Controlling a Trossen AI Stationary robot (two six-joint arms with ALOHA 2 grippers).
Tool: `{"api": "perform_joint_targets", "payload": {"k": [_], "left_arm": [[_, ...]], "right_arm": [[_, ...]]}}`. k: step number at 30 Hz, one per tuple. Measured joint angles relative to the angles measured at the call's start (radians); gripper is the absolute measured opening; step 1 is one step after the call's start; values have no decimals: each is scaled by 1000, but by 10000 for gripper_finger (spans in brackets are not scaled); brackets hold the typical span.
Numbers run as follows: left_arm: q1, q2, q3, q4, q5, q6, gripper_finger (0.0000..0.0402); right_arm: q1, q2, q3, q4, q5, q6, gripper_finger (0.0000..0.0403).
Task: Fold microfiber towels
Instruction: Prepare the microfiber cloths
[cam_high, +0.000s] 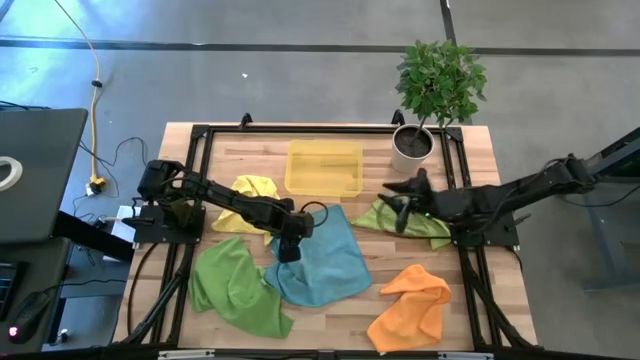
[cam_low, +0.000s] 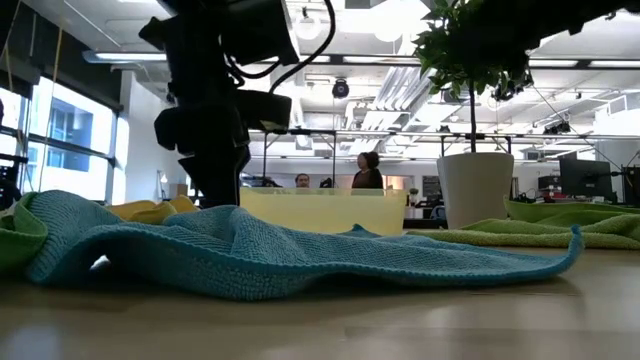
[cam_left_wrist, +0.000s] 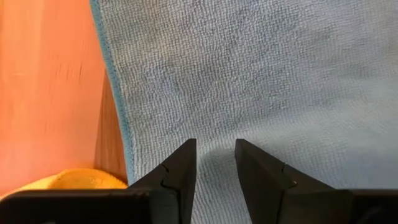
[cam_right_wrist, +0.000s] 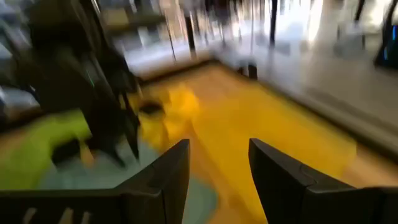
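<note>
Blue towel (cam_left_wrist: 261, 74) lies under the left gripper (cam_left_wrist: 215, 155), jaws parted, grasping nothing.

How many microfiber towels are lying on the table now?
5: yellow towel near the left arm, blue towel in the middle, green towel at front left, green towel under the right arm, orange towel at front right.

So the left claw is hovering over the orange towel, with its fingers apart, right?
Not quite. The left claw is over the blue towel, fingers apart, as the left wrist view shows. The orange towel lies apart, near the table's front right in the high view.
</note>
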Motion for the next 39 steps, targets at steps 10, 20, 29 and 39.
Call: {"api": "perform_joint_targets", "payload": {"k": [10, 20, 29, 39], "left_arm": [[-7, -134, 65, -213, 68, 59, 101], [-9, -191, 64, -424, 18, -21, 101], [-40, -191, 64, -448, 20, -97, 101], [-61, -190, 64, -504, 20, -106, 101]], "right_arm": [[-43, 317, 127, -172, -181, 241, 156], [-142, 548, 134, -163, -383, 277, 156], [-186, 688, 134, -206, -446, 251, 156], [-224, 680, 139, -389, -467, 262, 156]]}}
